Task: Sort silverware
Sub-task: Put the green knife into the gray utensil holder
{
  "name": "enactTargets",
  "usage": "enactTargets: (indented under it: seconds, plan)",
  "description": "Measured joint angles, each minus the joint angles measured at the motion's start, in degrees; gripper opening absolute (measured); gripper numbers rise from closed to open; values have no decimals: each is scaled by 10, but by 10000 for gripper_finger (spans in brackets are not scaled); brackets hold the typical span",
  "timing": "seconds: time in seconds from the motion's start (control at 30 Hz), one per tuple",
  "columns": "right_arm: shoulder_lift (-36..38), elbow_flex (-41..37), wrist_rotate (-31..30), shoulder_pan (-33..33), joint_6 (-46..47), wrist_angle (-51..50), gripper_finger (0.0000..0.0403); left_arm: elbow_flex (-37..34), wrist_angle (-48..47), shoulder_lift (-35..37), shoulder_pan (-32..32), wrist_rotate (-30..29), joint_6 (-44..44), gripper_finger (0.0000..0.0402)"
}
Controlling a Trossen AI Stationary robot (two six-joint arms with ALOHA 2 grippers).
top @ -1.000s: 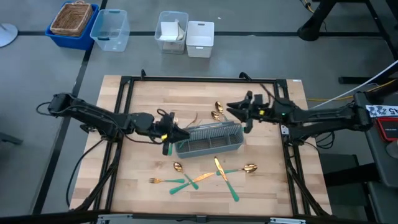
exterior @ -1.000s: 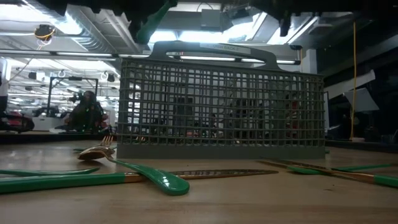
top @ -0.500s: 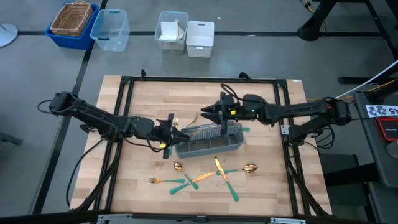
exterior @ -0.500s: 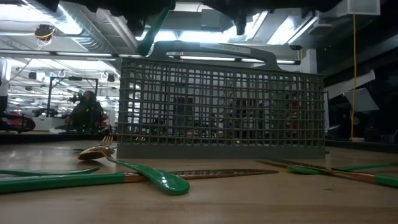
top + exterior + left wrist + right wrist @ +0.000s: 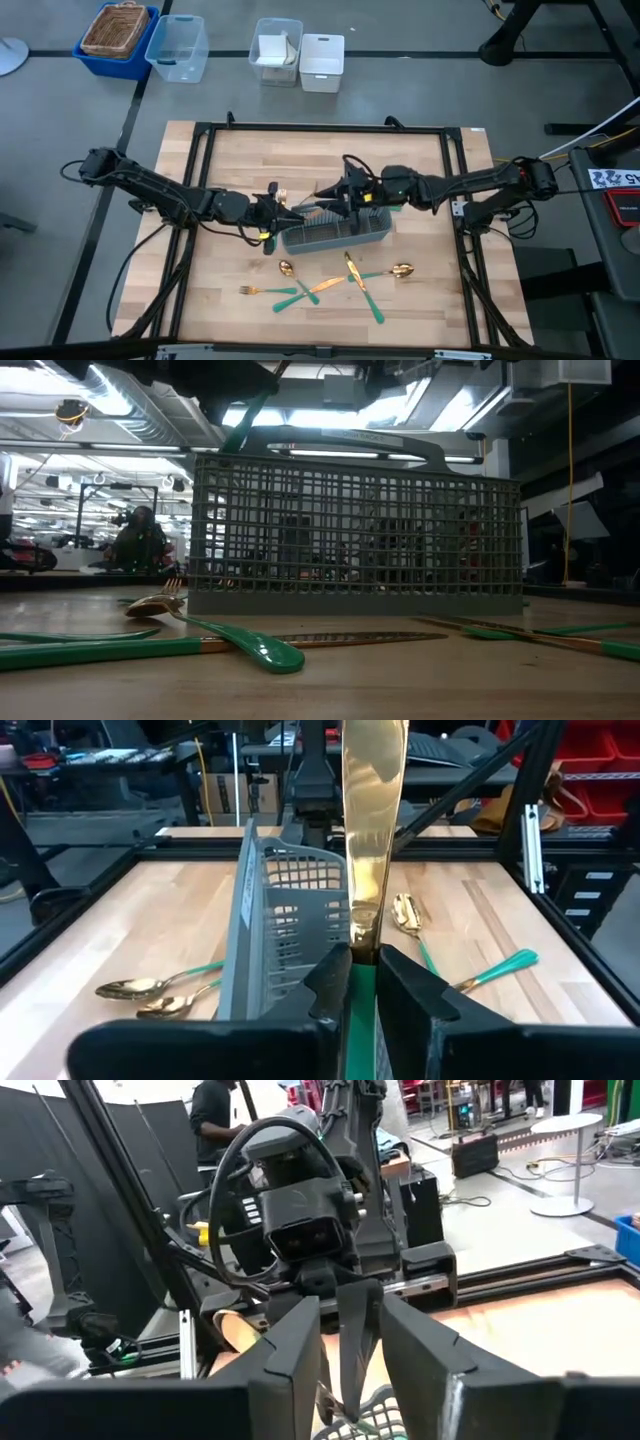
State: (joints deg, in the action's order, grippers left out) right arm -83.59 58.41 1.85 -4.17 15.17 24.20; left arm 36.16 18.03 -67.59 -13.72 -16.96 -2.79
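Note:
My left gripper (image 5: pixel 362 965) is shut on a knife with a gold blade (image 5: pixel 372 830) and a green handle, held in the air by the left end of the grey mesh caddy (image 5: pixel 336 229). My right gripper (image 5: pixel 350 1350) is open above the caddy (image 5: pixel 372 1410). It faces my left gripper (image 5: pixel 281 210), and its fingers stand on either side of the blade's far end. More silverware lies flat on the table: spoons (image 5: pixel 286 268), a fork (image 5: pixel 256 291) and a knife (image 5: pixel 351 272). My left gripper pinches the knife between its two fingers at the top of the green handle (image 5: pixel 360 995), where it meets the gold blade. The fingers come about level from the table's left and cross the knife. The knife is lifted clear, its blade sticking out toward my right gripper.
Two gold spoons (image 5: pixel 140 988) lie beyond the caddy, and two green-handled spoons lie on its near side. A black frame (image 5: pixel 205 135) rims the wooden table. Bins and boxes (image 5: pixel 178 46) stand on the floor past the far edge.
My right gripper has gone toward the table's left, across the caddy's far side, up to my left gripper, and now stands around the knife's blade. My left gripper has stayed in place and rolled a little with the knife.

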Motion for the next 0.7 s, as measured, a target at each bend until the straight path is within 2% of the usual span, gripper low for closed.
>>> enactTargets:
  seconds: [0.37,0.7]
  plan:
    - [0,0,-54,-31,8,-5,111,0,-13,0,0,0,-2,39]
    - [0,0,-64,-31,50,-5,111,0,-43,-5,-6,-4,-6,40]
